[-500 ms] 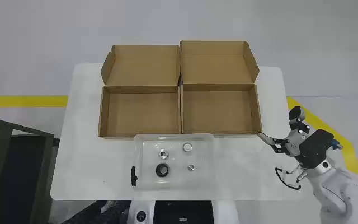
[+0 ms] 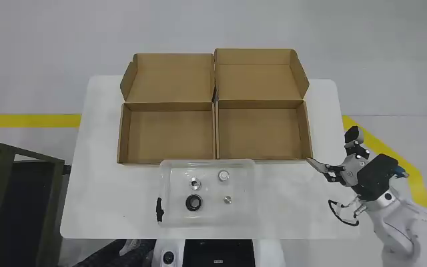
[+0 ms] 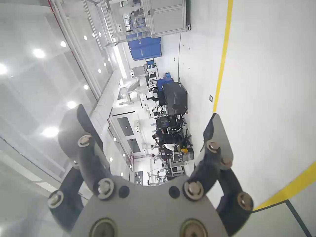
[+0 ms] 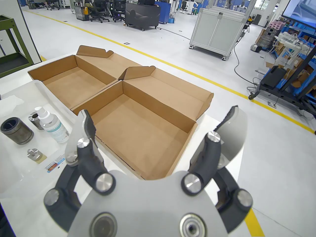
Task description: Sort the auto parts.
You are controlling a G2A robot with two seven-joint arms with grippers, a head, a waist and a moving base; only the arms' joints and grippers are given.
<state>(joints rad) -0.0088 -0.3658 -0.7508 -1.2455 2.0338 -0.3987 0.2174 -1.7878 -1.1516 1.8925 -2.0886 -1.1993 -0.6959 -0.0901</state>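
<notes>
White table (image 2: 100, 167) has 2 open cardboard boxes side by side, L box (image 2: 167, 137) & R box (image 2: 261, 133), floors bare, w/ a clear tray (image 2: 241, 210) just in front. R gripper (image 4: 160, 117) sits over the table's right side near the R box's front corner, jaws wide apart, nothing held; L gripper (image 3: 148, 122) points off into the room, jaws likewise spread, empty. In the tray, all apart: black bearing (image 2: 194, 202), white bottle (image 2: 224, 175), steel cylinder (image 2: 195, 183), small steel stud (image 2: 227, 199); thin black part (image 2: 159, 209) lies on the table just outside tray's left wall.
</notes>
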